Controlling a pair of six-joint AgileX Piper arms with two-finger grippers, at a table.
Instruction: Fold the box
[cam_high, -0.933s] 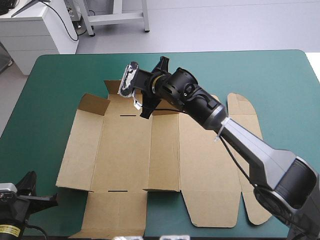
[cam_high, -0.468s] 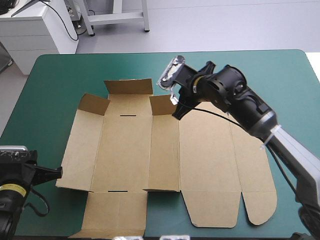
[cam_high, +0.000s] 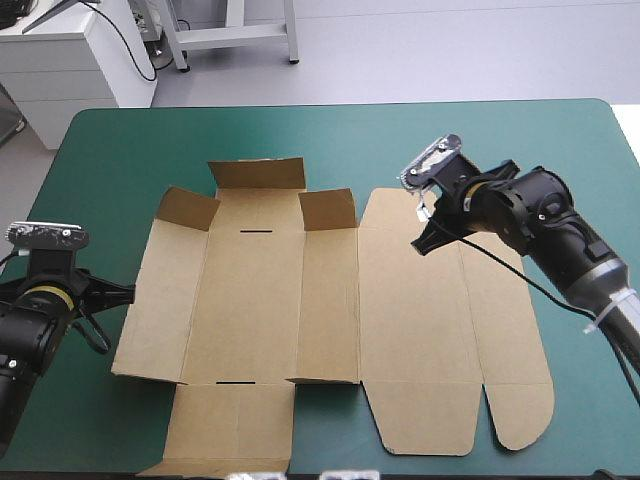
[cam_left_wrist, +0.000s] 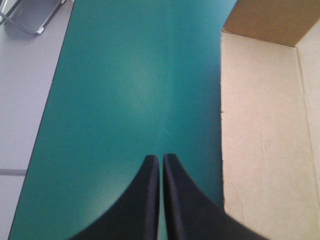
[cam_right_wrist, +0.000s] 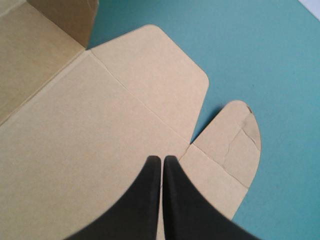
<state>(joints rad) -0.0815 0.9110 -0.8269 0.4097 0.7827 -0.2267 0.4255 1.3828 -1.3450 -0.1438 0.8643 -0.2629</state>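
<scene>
High view: box barely begun, both claws clenched and empty

Teal-green cover (cam_high: 120, 140) carries the brown box (cam_high: 260, 300), which lies near the table's middle as one cut sheet, almost wholly flat. No walls are raised along its long sides and nothing is tucked.

Lid panel (cam_high: 420, 330), the right part of the box, lies flat, with its rounded tabs (cam_high: 520, 410) spread out on the cover.

Right gripper (cam_high: 424, 242) hangs over the far end of the lid panel. In the right wrist view its black fingers (cam_right_wrist: 150, 200) are pressed together in one arch and grip nothing. Board lies under them, beside the notch where a small rounded tab (cam_right_wrist: 235, 145) branches off. Whether they touch the board I cannot tell.

Left gripper (cam_high: 118, 292) sits just off the box's left edge, over bare cover. Its fingers (cam_left_wrist: 150, 200) are likewise pinched together and empty, apart from the board.

Three short flaps along the box's far edge stand partly up: left corner flap (cam_high: 188, 208), middle flap (cam_high: 257, 174), right corner flap (cam_high: 328, 209). The near flap (cam_high: 232, 425) lies flat.

Two thin slots (cam_high: 257, 232) in the base panel are empty.

Judgement: very early. Side walls, tucks and the near end are all left to do.
</scene>
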